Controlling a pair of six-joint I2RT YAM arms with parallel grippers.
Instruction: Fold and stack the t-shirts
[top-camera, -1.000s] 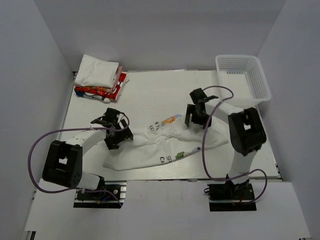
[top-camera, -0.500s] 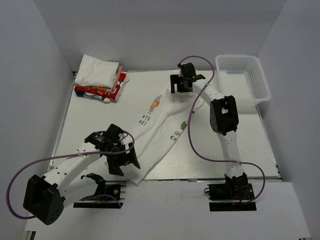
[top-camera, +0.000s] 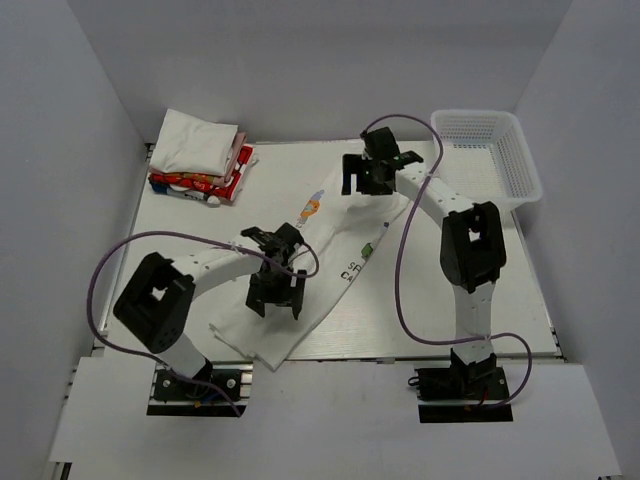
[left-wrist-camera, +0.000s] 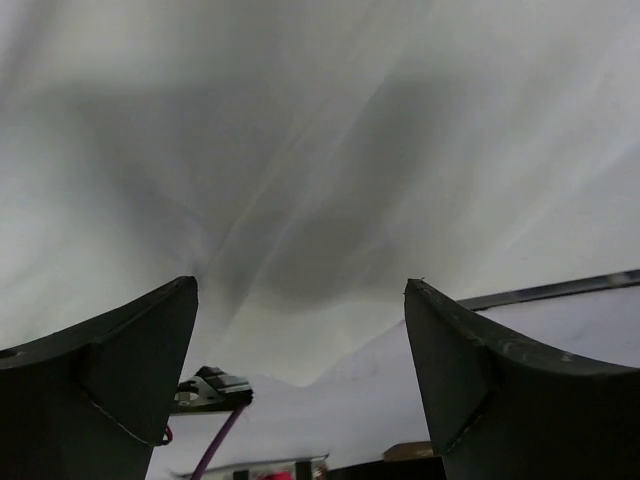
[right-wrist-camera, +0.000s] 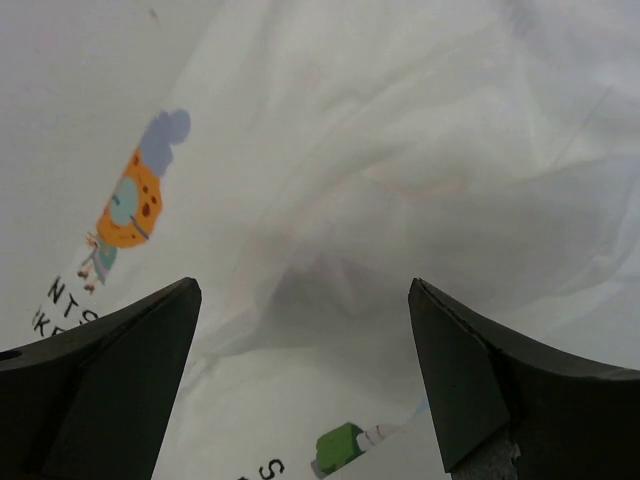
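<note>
Far-left corner of desk (top-camera: 180, 235): stack (top-camera: 195, 150) of folded shirts, white on top, red beneath. That part is done.

One white shirt (top-camera: 335, 250) lies partly folded and rumpled, running diagonally from far centre toward the near-left edge.

Left end effector (top-camera: 275, 298) over its near end, jaws apart, gripping nothing. Right end effector (top-camera: 368, 180) over its far end, also apart.

Left to do, likely: flatten, fold, stack this one.

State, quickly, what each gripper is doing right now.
Left gripper: open, empty, over the white printed cloth t-shirt.
Right gripper: open, empty, over the same t-shirt.
</note>
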